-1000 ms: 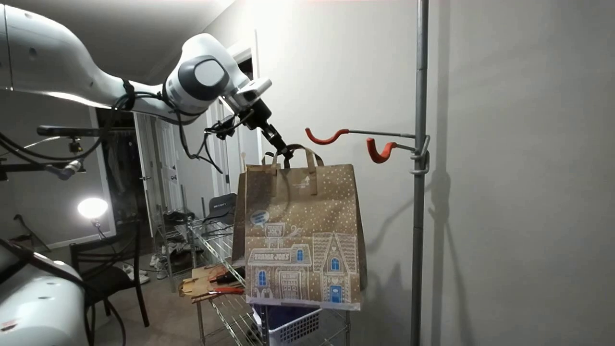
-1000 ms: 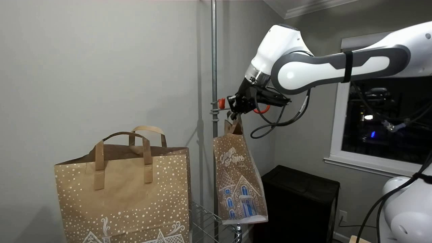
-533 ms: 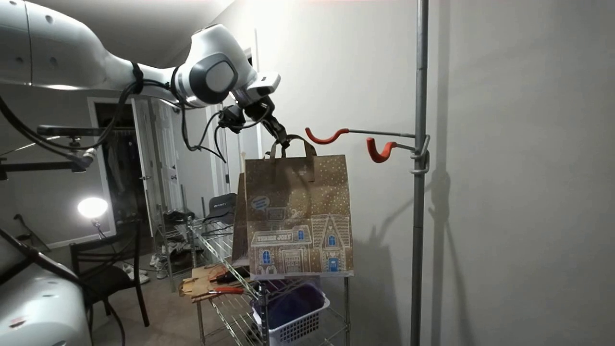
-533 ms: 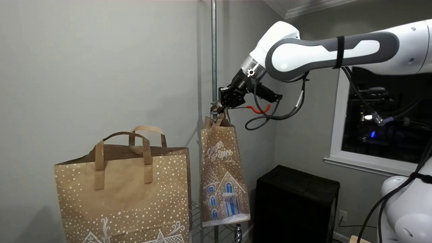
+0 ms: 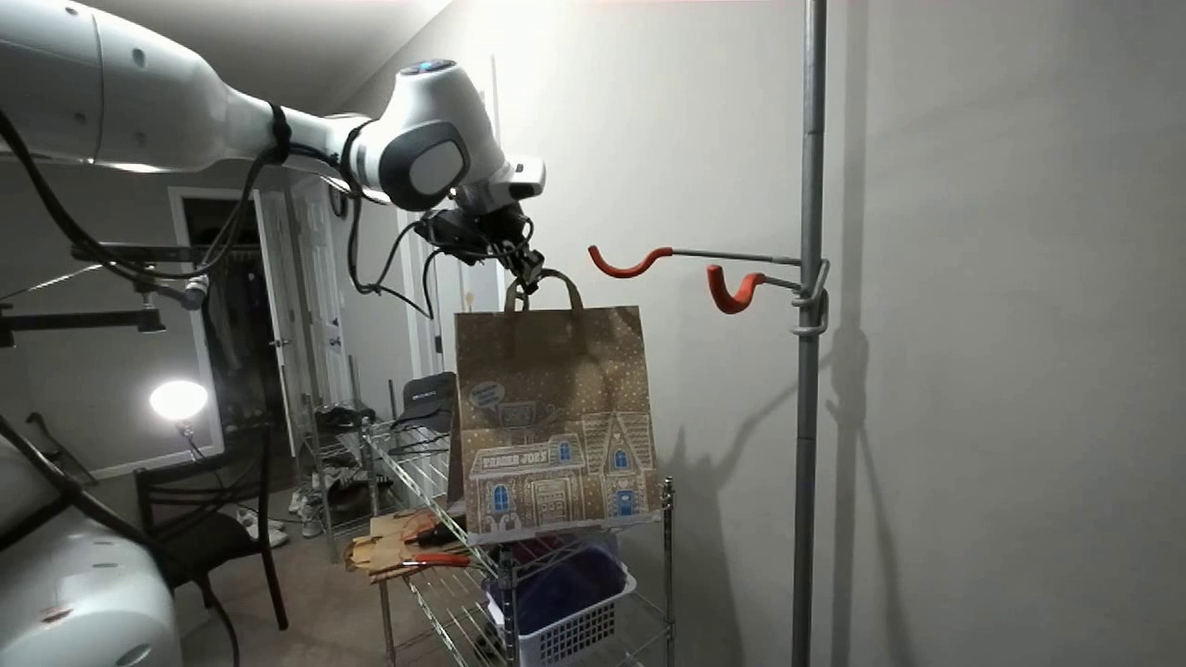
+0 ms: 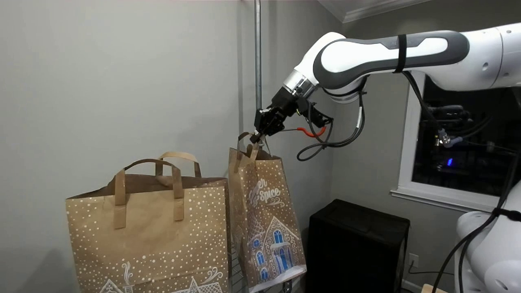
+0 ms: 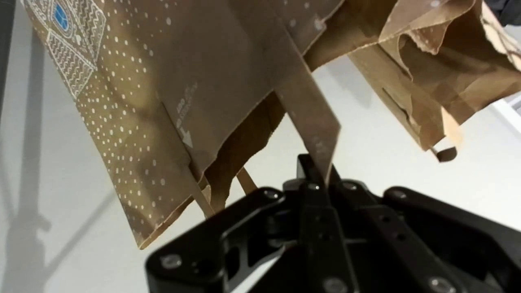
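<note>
We see a printed brown paper bag hanging from the pincer, which is clamped on one of its handle straps; in the wrist view we find that strap running in between the black fingers. In both exterior views the bag is at six o'clock from the pincer. In an exterior view it hangs slightly tilted, and we cannot tell whether its bottom touches the wire counter beneath. Around it there we see red hooks at one and two o'clock, held by a metal pole at three; a white basket with purple contents at six; a red-handled tool at seven; a dark chair at eight; and a lit lamp at nine, farther back. In an exterior view we also see a second paper bag near ours at nine o'clock, a black covered box between three and four, and a dark window between two and three.
</note>
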`<state>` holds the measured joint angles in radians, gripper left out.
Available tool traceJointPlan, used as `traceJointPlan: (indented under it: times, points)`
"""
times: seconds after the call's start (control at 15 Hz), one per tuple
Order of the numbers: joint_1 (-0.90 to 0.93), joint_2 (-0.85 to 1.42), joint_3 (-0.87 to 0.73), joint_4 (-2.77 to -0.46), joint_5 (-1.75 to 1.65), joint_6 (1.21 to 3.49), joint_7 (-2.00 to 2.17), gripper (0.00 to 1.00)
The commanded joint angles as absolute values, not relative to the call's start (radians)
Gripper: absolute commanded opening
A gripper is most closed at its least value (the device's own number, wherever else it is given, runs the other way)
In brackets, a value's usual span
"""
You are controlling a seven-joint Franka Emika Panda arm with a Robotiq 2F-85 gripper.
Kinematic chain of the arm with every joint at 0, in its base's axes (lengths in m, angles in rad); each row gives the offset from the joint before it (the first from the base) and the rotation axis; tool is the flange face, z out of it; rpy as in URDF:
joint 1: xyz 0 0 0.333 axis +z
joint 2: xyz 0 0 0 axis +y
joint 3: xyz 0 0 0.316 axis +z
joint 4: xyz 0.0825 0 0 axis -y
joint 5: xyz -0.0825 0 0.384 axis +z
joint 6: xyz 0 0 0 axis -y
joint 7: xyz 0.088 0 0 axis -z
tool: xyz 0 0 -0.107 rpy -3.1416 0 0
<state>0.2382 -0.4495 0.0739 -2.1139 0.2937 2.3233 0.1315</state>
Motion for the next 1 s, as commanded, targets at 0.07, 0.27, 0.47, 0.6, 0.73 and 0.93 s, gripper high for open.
traceJointPlan:
  times: [0.07, 0.27, 0.47, 0.6, 0.73, 0.93]
  points:
    - [0.233, -0.405, 0.112, -2.067, 0.271, 2.246, 0.053, 0.01]
    - [0.231, -0.387, 0.139, -2.059, 0.242, 2.236, 0.042, 0.01]
    - [0.238, -0.373, 0.150, -2.057, 0.233, 2.246, 0.017, 0.01]
    - [0.247, -0.368, 0.144, -2.062, 0.245, 2.262, -0.033, 0.01]
    - [0.264, -0.353, 0.124, -2.055, 0.285, 2.289, -0.117, 0.01]
    - [0.290, -0.315, 0.106, -2.029, 0.344, 2.316, -0.217, 0.01]
